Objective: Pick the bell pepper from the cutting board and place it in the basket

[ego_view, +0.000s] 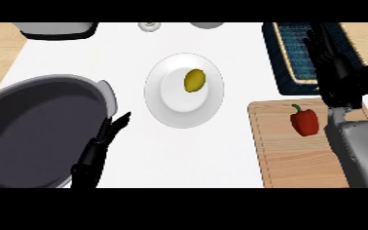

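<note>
The bell pepper (304, 122) is seen lying on the cutting board (280, 161), toward its far part, not yet picked. The right hand (338, 78) is placed just beyond it, partly over the basket (282, 63); its fingers are nearly straight, w/ nothing gripped. The left hand (97, 151) is rested open by the pot (43, 126), fingers up. Risks, as judged: the smooth, rounded pepper could be nudged or rolled off the board if approached w/ fingers too narrowly spread; the basket rim could be clipped on transfer, board & basket being close together.
</note>
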